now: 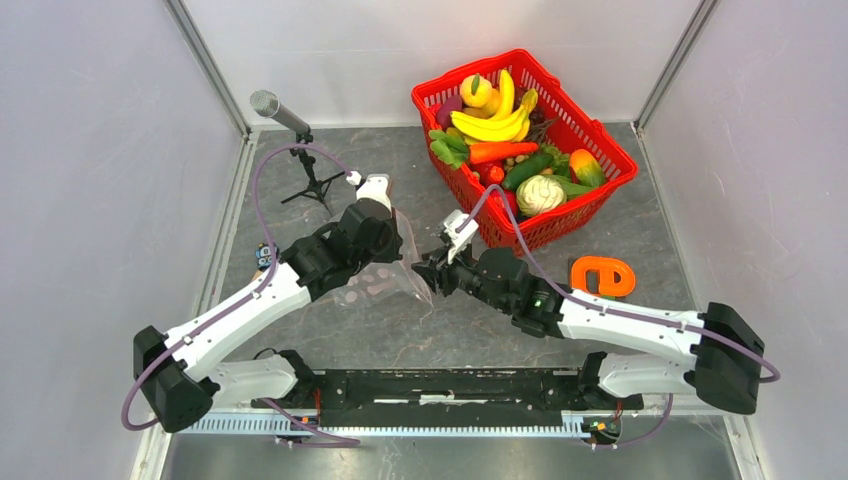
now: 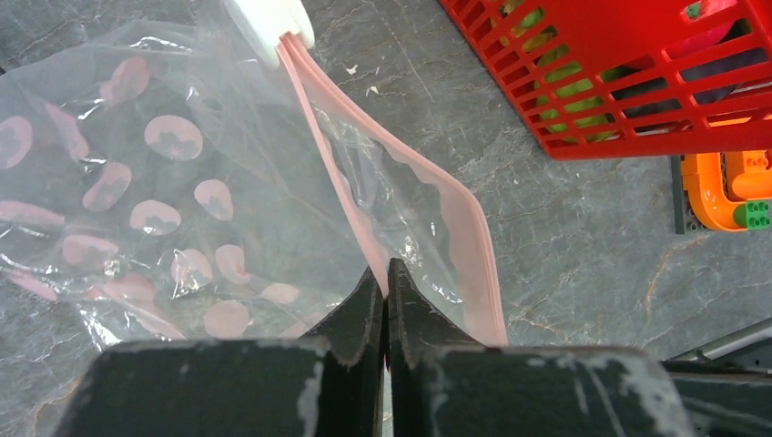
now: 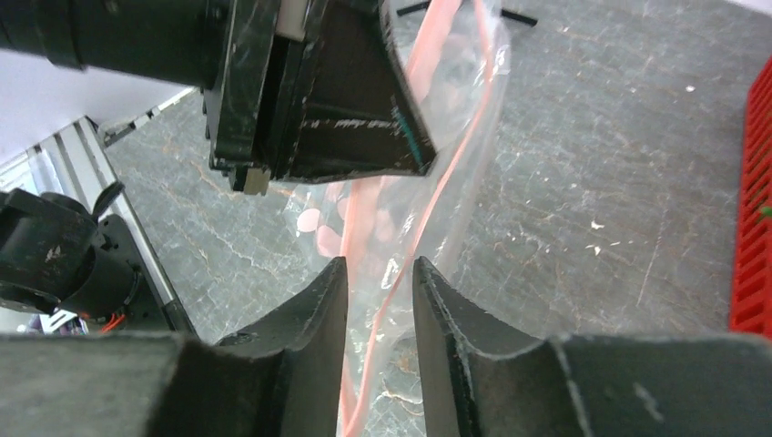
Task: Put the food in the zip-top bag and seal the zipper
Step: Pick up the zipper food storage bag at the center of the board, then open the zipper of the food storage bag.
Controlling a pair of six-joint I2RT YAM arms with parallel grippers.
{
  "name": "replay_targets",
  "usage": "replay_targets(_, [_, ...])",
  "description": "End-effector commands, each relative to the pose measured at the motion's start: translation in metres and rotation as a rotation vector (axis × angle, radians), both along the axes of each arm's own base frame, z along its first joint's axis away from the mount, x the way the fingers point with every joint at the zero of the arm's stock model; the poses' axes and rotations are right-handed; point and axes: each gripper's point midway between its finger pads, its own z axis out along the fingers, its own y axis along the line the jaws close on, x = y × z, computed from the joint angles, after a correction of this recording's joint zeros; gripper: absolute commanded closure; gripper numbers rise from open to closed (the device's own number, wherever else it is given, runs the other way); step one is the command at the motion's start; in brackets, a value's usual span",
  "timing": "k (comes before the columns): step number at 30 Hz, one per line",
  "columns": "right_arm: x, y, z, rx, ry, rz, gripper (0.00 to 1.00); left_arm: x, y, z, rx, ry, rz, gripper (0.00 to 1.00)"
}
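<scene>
Grey marbled worktop (image 1: 400,335), white walls all round, and everything is happening dead centre, where the two arms are meeting nose to nose over the zip-top bag (image 1: 385,278). It is hanging from the left gripper between them, dots showing, with nothing inside it that I can see.

Now the left gripper (image 2: 387,273) is pinching hard, jaws pressed right together on the bag's mouth edge, with one lip of the pink zipper (image 2: 320,150) running straight into them. The other lip is bowing away, so the mouth is gaping a little.

Opposite, the right gripper (image 3: 380,273) is sitting with its jaws parted a modest way, straddling that pink edge but clamping nothing. To my eye the left is anchoring one lip so the right can take the other and spread the mouth.

The food is all waiting in the red basket (image 1: 560,212) at the far right, well apart from the bag: banana bunch (image 1: 492,125), carrot (image 1: 503,150), cauliflower (image 1: 540,192). I'd say loading is not yet begun.
</scene>
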Motion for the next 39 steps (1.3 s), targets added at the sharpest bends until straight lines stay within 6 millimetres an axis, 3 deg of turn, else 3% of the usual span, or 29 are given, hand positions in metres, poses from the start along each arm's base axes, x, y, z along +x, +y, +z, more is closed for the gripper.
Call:
replay_targets(1, [0.006, -0.006, 0.050, 0.121, -0.039, -0.025, 0.62, -0.002, 0.009, 0.009, 0.021, -0.043, -0.004, 0.98])
replay_targets(6, [0.023, -0.003, 0.035, 0.093, 0.035, -0.071, 0.59, -0.008, 0.006, 0.011, 0.004, -0.027, -0.034, 0.98])
replay_targets(14, [0.027, 0.016, 0.017, 0.062, 0.079, -0.043, 0.60, -0.014, 0.006, 0.015, 0.000, -0.019, -0.061, 0.98])
replay_targets(26, [0.020, 0.018, 0.035, 0.141, 0.091, -0.016, 0.57, -0.010, 0.008, 0.006, 0.028, -0.001, -0.033, 0.98])
replay_targets(36, [0.028, 0.026, 0.009, 0.086, 0.154, -0.052, 0.58, -0.012, 0.007, 0.014, 0.003, -0.013, -0.040, 0.97])
replay_targets(39, [0.032, 0.028, 0.003, 0.054, 0.152, -0.066, 0.65, -0.013, 0.005, 0.016, -0.010, -0.012, -0.046, 0.97])
